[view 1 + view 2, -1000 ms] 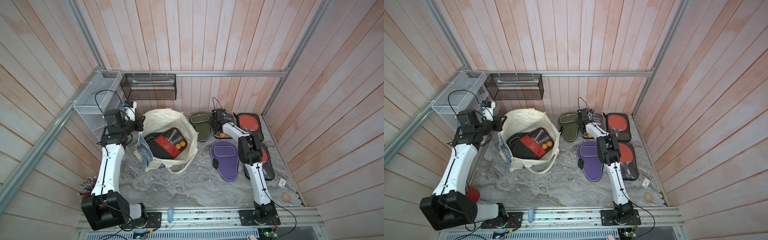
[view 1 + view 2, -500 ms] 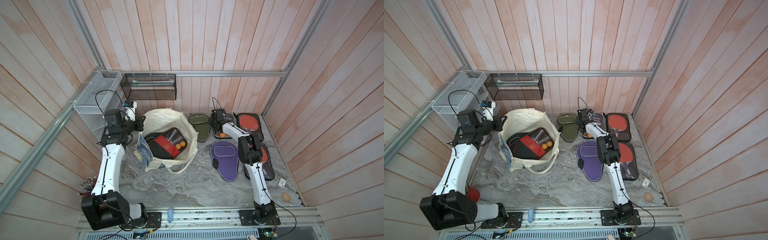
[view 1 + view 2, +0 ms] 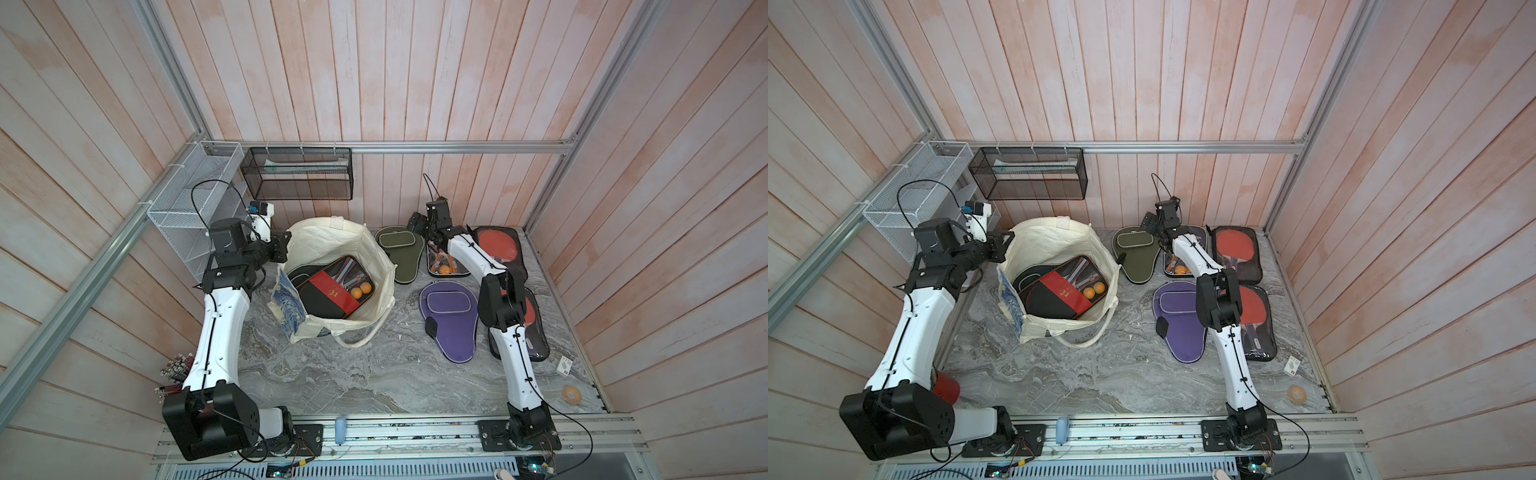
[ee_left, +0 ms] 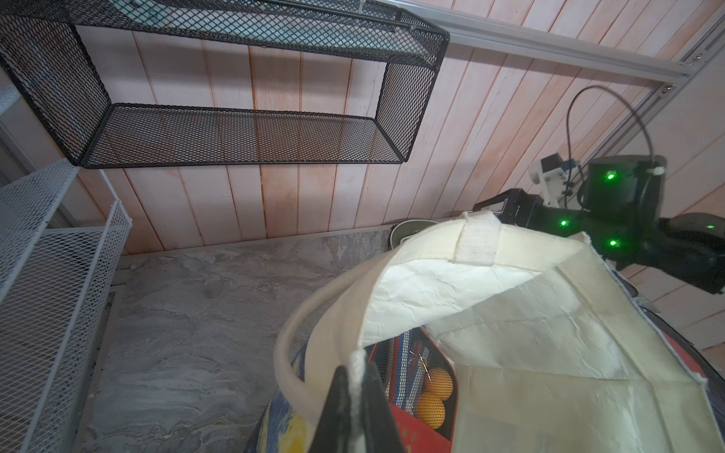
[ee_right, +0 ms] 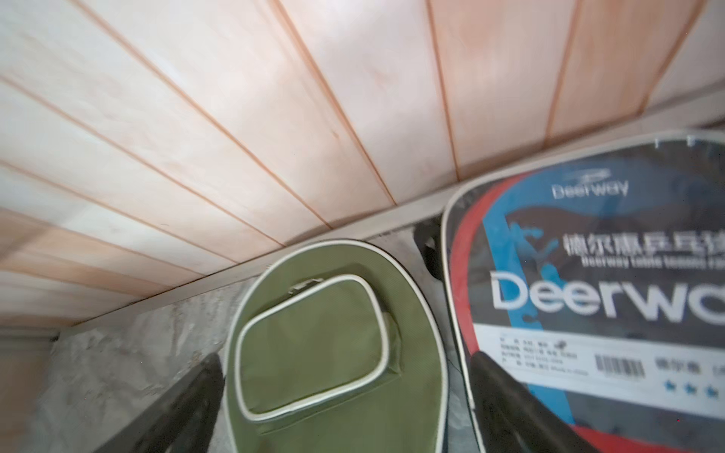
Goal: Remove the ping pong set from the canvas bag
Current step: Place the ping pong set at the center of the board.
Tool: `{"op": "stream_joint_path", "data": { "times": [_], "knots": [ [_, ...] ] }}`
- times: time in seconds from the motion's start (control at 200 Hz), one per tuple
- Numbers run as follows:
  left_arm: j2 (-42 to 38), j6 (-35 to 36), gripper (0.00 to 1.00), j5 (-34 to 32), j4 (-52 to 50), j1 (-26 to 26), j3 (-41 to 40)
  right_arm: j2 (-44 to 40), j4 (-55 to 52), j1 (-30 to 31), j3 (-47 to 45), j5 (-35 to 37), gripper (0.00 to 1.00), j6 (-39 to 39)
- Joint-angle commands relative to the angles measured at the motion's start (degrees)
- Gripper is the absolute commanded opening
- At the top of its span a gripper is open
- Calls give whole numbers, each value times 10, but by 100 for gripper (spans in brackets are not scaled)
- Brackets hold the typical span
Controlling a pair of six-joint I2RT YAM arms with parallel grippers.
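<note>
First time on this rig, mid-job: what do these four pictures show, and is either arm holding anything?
A white left arm and right arm stand at a grey table. Two pictures look down from overhead; the other two come from a camera on each wrist. The left pincer is shut on the rim of the canvas bag, with a red-and-black ping pong set inside. Beside the bag lie a green case, a purple case and packed paddles. The right pincer is open near the green case, holding nothing.
</note>
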Motion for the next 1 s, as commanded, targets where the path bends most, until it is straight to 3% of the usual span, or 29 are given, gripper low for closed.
{"op": "stream_joint_path", "data": {
  "times": [0.0,0.165,0.305,0.475,0.615,0.8,0.995],
  "knots": [
    [-9,-7,0,26,57,-8,9,-89,-27,4,4,-56,98,-131],
    [-10,-11,0,30,58,-12,2,-212,-37,20,-60,-181,98,-297],
    [-9,-14,0,34,61,-25,-5,-296,-100,112,-111,-254,99,-468],
    [-9,-15,0,32,60,-43,-3,-317,-177,210,-133,-305,100,-583],
    [-8,-18,0,37,59,-48,6,-302,-192,255,-137,-329,100,-621],
    [-4,-22,0,42,61,-57,12,-230,-192,274,-76,-255,98,-591],
    [3,-25,0,48,63,-74,14,-178,-188,291,-44,-239,95,-590]
  ]
}}
